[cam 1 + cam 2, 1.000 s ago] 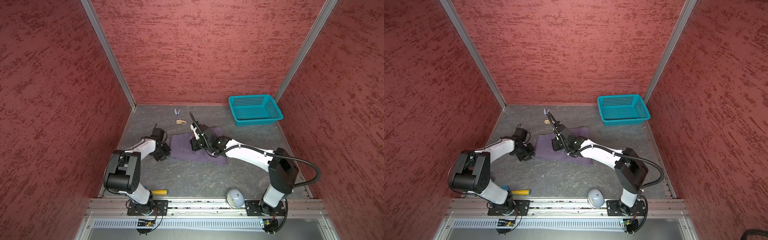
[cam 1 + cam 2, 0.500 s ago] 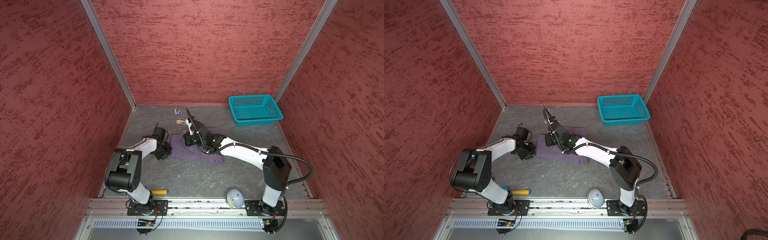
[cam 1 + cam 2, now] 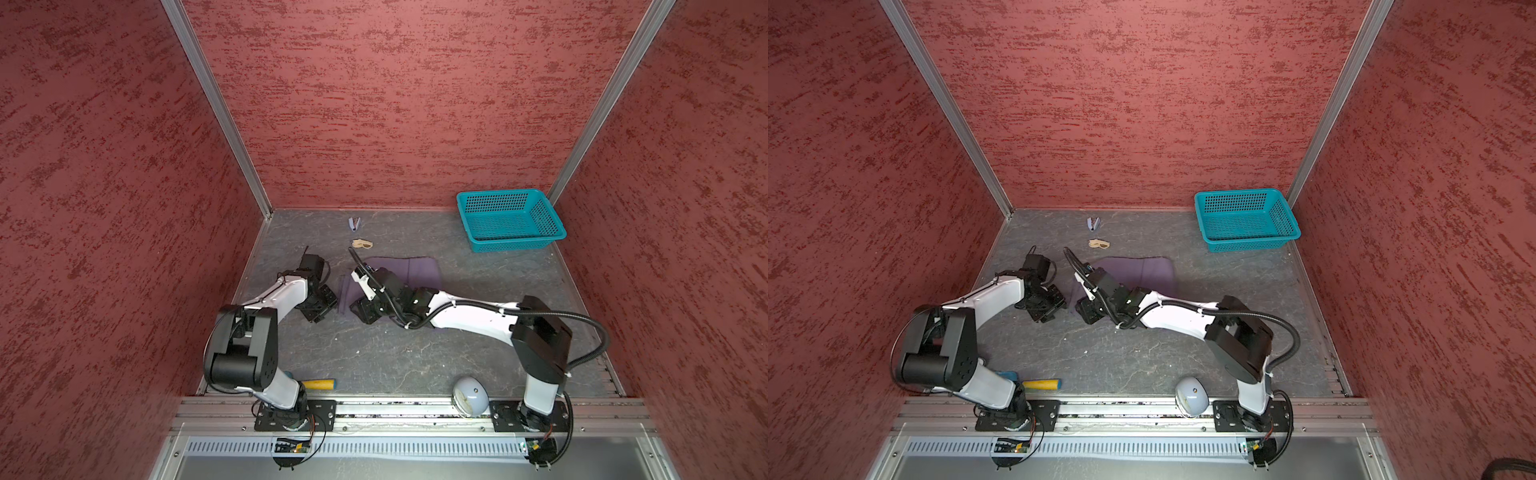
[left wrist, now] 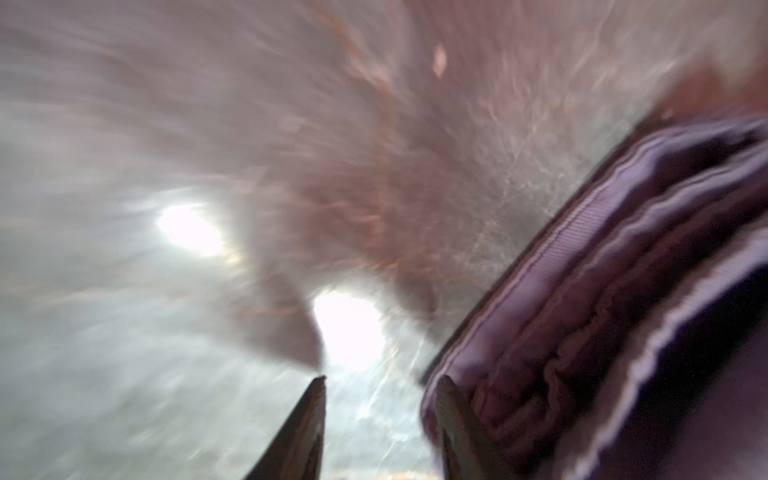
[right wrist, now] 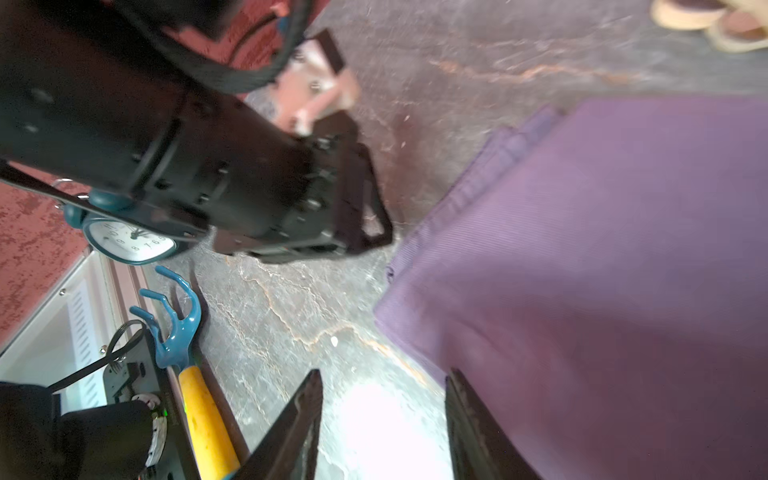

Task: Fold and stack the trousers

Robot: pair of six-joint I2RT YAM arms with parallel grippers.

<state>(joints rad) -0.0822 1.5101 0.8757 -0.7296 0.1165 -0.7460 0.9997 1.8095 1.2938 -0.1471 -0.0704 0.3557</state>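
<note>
Trousers [image 3: 401, 270], one pair, lavender-purple: they lie folded into a flat, compact rectangle on the grey tabletop [image 3: 374, 353], mid-field toward the back and between the two arms. The left wrist view shows several hemmed layers [image 4: 582, 316] stacked edge on edge, so the fold looks well advanced. Arms, two. The left arm [image 3: 282, 293] reaches in from the bundle's left side. The right arm [image 3: 469, 318] lies across the bundle's near part, hiding that part in both top views. Left jaws, one pair: parted, bare tabletop between them, holding nothing, one finger just beside the layered edge, judged placed to address that edge. Right jaws, one pair: parted likewise and empty, one finger over the cloth's corner [image 5: 602, 257], the other over bare tabletop, so they straddle the edge without gripping it. Basket [image 3: 515, 246], one, teal mesh, nothing seen inside, in the back right corner, well apart from the cloth; possibly where the bundle is to be stacked. Alarm clock [image 3: 469, 395], one, at the front rail. Yellow-handled tool [image 3: 318, 384] with a teal claw, one, near the left arm's base. Small items behind the trousers, two: a tan piece [image 3: 362, 244] and a pale lilac clip [image 3: 354, 223], both clear of the work.
</note>
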